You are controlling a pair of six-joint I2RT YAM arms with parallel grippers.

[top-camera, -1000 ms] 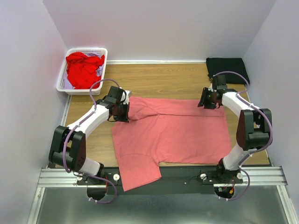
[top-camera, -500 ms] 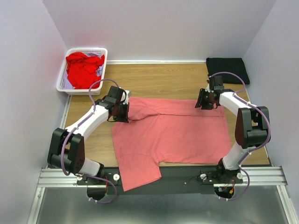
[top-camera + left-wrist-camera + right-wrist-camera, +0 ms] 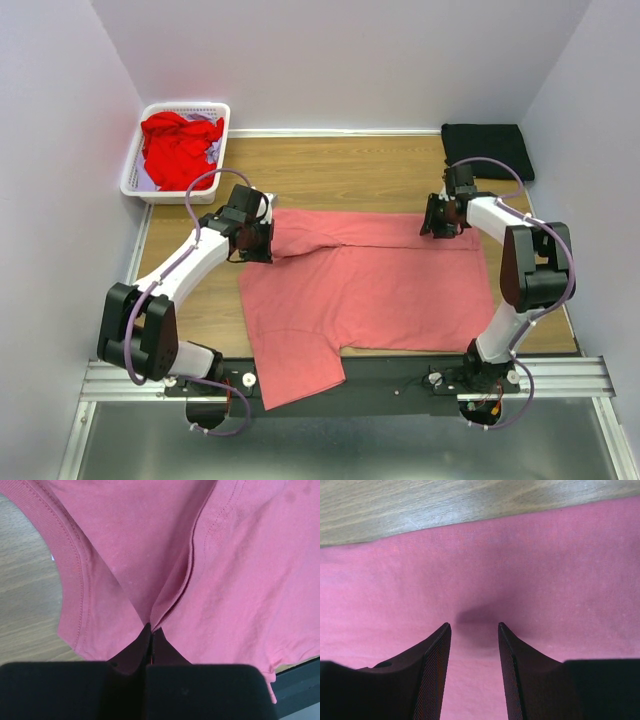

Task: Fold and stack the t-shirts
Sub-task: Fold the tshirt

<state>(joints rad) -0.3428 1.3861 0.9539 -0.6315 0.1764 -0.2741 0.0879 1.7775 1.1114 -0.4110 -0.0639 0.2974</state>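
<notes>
A fold of the pink shirt (image 3: 370, 285) is pinched by the left gripper (image 3: 150, 630); the right gripper (image 3: 474, 627) is spread apart over the same shirt.

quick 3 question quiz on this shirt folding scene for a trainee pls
1. True or false: the left gripper is shut on a fold of the salmon-pink shirt.
2. Where is the red shirt? A folded flat; B bunched in the white basket; C hanging from an arm.
3. Fill in: the jaws of the right gripper stand ____ over the same pink shirt.
Key: 1 true; 2 B; 3 open.
</notes>
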